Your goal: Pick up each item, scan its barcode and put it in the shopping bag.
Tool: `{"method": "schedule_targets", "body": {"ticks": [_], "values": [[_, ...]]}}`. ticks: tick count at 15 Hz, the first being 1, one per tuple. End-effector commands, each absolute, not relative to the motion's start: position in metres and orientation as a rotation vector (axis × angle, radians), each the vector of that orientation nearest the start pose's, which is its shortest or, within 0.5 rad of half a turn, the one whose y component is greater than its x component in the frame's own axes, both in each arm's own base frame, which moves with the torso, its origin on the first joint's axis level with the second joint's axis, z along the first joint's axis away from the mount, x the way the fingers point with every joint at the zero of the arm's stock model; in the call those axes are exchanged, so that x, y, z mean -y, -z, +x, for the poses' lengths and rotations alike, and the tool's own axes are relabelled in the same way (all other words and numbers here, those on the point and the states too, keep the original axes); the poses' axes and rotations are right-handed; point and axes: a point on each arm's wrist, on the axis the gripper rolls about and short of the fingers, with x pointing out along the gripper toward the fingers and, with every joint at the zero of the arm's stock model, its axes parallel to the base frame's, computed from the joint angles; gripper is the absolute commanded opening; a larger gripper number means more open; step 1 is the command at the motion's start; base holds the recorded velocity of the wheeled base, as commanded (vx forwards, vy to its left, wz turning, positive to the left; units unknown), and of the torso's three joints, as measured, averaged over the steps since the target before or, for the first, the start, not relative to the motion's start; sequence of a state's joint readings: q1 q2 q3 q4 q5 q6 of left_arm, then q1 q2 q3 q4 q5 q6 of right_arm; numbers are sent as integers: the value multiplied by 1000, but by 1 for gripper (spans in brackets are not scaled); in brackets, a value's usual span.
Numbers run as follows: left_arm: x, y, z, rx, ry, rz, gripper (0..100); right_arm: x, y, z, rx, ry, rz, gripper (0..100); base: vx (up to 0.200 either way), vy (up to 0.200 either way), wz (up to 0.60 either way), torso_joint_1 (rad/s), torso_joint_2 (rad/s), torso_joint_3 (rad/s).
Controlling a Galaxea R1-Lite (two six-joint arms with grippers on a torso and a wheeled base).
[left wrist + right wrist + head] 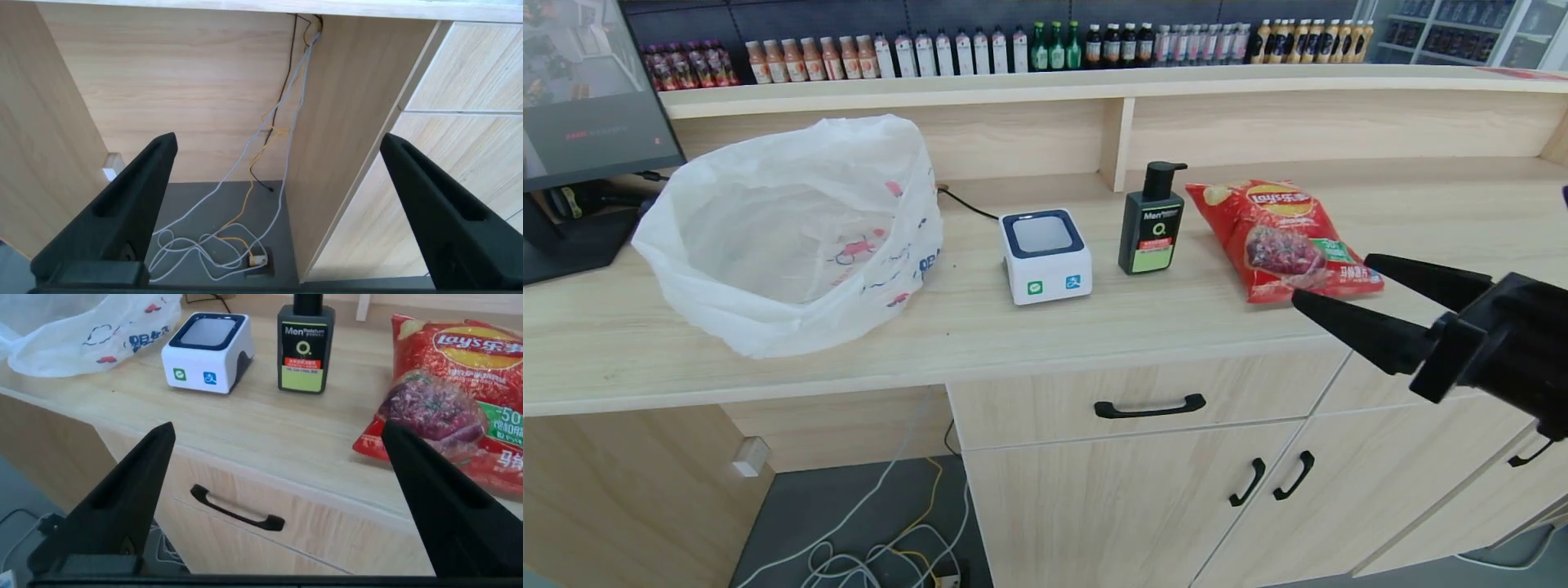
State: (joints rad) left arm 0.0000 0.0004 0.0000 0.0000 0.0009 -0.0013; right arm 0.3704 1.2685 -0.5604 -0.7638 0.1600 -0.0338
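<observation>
Two items, chip bag and pump bottle, wait on the counter beside scanner and shopping bag; the right gripper hangs spread near the chips. Left wrist view: the left gripper gapes below the counter. Right wrist view: straddle the chip bag's edge squarely before closing.

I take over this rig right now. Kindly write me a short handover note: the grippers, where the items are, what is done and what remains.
Grippers: right gripper has jaws open and is empty, at the counter edge by the chip bag. The left gripper has jaws open, is empty and is low, facing the cables under the counter.
Things: shopping bag is open at the left, then the scanner, the upright pump bottle and the chip bag lying flat.
Done: nothing; the bag looks empty.
Left: scan and bag both items.
</observation>
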Motion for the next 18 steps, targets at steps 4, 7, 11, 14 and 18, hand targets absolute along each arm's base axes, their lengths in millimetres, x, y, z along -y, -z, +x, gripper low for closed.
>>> {"method": "schedule_targets", "body": {"ticks": [4,7,11,14,18], "values": [[0,-75,-23,0,-2,-2,100,-105,-235,237,25,-541,-26,100,0,0,0,0,0,0],[0,-75,-23,0,0,-2,100,-122,-235,249,32,-556,-45,100,0,0,0,0,0,0],[0,-75,-23,0,-2,-2,100,-144,-230,280,103,-497,-26,100,0,0,0,0,0,0],[0,-75,-23,0,-2,-2,100,-150,-228,297,117,-442,-12,100,0,0,0,0,0,0],[0,-75,-23,0,-2,-2,100,-158,-232,317,139,-401,36,100,0,0,0,0,0,0]]}}
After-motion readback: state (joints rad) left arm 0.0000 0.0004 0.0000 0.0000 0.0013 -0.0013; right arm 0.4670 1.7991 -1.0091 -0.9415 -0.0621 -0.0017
